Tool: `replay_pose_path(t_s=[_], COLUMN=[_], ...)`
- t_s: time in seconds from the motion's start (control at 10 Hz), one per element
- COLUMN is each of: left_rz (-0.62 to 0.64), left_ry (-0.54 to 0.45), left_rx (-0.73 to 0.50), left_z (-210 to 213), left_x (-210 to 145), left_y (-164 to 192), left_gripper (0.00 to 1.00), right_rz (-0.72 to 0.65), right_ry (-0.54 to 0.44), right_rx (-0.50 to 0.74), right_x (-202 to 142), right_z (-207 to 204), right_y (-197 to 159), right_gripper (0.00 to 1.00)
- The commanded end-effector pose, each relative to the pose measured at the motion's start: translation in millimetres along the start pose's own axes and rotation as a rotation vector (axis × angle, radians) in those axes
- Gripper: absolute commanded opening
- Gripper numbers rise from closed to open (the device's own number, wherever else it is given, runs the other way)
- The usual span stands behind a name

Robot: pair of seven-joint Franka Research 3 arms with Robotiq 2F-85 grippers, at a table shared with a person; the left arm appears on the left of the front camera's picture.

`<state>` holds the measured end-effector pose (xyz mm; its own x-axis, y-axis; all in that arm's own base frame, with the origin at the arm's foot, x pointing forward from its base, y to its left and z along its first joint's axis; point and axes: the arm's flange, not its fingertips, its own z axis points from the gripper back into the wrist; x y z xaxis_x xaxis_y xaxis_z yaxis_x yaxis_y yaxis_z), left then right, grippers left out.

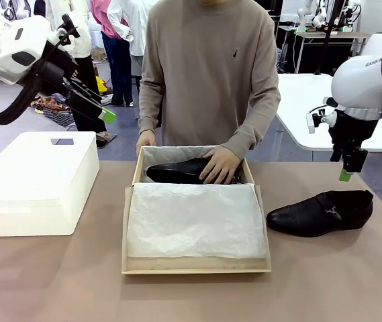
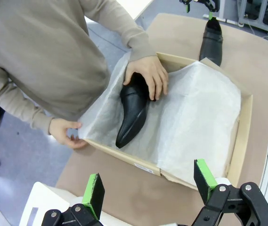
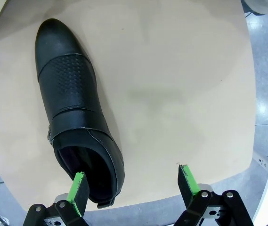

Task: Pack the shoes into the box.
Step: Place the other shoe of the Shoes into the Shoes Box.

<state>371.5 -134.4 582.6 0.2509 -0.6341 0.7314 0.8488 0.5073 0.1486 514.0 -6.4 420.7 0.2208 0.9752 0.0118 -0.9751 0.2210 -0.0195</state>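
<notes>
– Green-padded fingers of the right gripper (image 3: 132,173) stood spread wide with nothing held. Where was the loose shoe?
– That black leather dress shoe (image 3: 77,108) lay on the brown table (image 1: 56,282) beneath them, off to one side. Its heel opening sat under one finger, its pointed toe aimed well away, and none of it lay between the pads. It had smooth leather, a perforated panel across the front, a strap and a small metal buckle.
– And the left gripper (image 2: 148,173)?
– Its fingers were parted and empty too, raised near the white plastic bin (image 1: 36,181), well apart from both shoes.
– What about the box?
– It was a tan cardboard shoebox (image 1: 129,221), shallow and rectangular, lined with crinkled white tissue paper (image 1: 194,218). A second black shoe (image 1: 177,172) lay inside along the far wall. The person's hand (image 1: 221,166) rested on its heel end, and the other hand (image 1: 145,141) was at the box's far corner.
</notes>
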Motion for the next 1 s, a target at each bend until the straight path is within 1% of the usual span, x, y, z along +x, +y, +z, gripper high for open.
replay_pose_path(t_s=[0.0, 0.4, 0.9], left_rz=[-0.008, -0.008, -0.008], left_ry=[-0.018, -0.018, -0.018], left_rx=[-0.018, -0.018, -0.018], left_z=[-0.9, -0.9, -0.9], left_x=[-2.2, -2.2, -2.2], left_y=[1.7, 1.7, 1.7], left_gripper=[1.0, 1.0, 1.0], right_rz=[-0.001, 0.0, -0.003], right_ry=[0.0, 0.0, 0.0], right_rx=[0.0, 0.001, 0.024], right_x=[-1.0, 0.0, -24.1], right_z=[-0.4, -0.3, -22.1], right_y=[-0.3, 0.0, -0.2], right_gripper=[1.0, 1.0, 1.0])
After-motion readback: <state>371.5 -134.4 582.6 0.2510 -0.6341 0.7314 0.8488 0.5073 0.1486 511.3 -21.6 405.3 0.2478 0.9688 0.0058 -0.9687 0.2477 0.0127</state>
